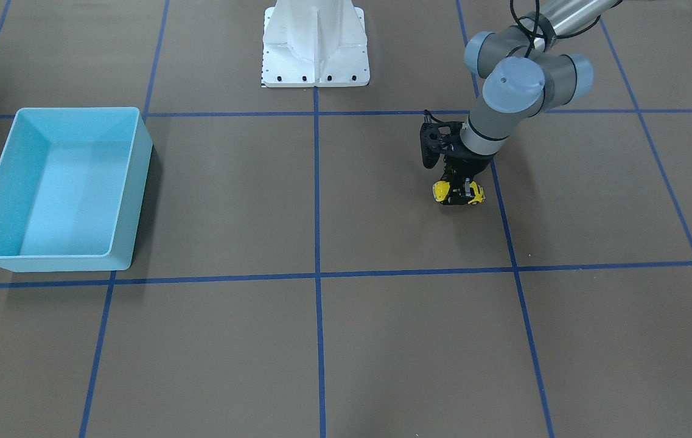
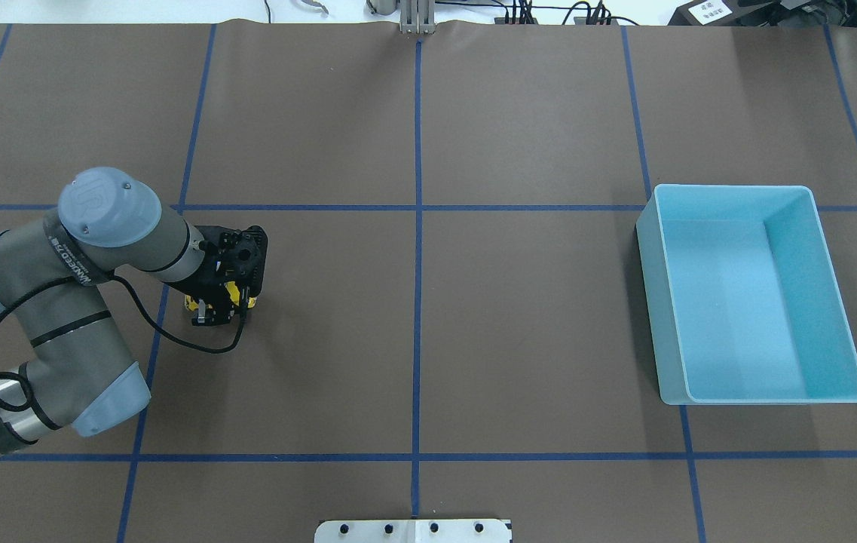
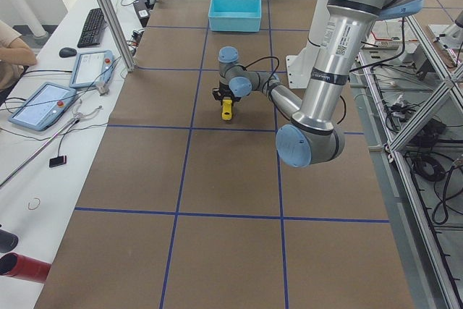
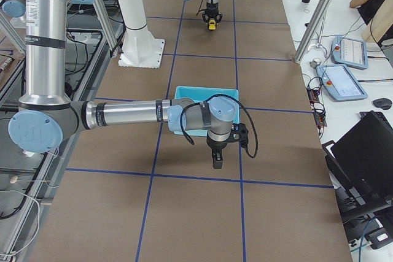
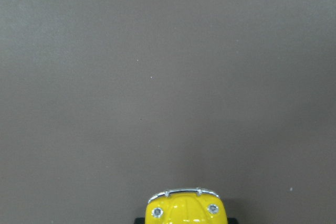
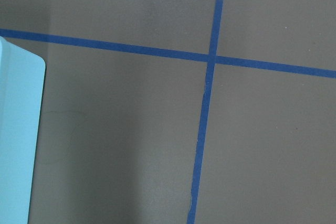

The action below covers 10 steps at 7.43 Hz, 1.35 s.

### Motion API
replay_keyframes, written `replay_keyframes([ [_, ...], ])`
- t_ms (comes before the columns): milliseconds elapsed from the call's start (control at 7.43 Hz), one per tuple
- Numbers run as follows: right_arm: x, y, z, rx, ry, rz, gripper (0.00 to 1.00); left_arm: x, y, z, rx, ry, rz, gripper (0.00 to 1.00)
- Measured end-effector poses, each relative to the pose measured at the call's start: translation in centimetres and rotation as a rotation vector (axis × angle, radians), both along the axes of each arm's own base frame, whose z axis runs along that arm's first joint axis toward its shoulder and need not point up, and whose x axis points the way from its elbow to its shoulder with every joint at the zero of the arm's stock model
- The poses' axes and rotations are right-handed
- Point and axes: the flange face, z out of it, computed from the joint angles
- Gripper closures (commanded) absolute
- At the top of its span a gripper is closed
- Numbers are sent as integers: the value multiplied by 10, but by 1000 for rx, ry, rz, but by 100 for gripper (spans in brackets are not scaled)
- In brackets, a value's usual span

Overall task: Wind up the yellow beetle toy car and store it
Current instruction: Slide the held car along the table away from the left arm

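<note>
The yellow beetle toy car point(image 1: 441, 191) rests on the brown table, a small rounded car with silvery bumpers. My left gripper point(image 1: 460, 193) comes straight down on it and is shut across its body point(image 2: 234, 291). The left wrist view shows only the car's nose point(image 5: 185, 209) at the bottom edge. From the side views the car point(image 3: 227, 110) point(image 4: 211, 26) looks level on the table. My right gripper point(image 4: 216, 162) hangs over the table just beside the light blue bin point(image 4: 187, 93); I cannot tell if it is open or shut.
The light blue bin point(image 2: 650, 302) point(image 1: 134, 201) stands empty on the robot's right half, far from the car; its corner shows in the right wrist view point(image 6: 18, 140). The white robot base point(image 1: 315, 48) sits at the table's edge. Blue tape lines grid the table.
</note>
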Motion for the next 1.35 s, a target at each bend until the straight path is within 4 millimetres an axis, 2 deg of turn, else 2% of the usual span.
replay_keyframes([
  [1346,-1,0,0,0,1,-1,0,3,5,4,-45,16,29,65],
])
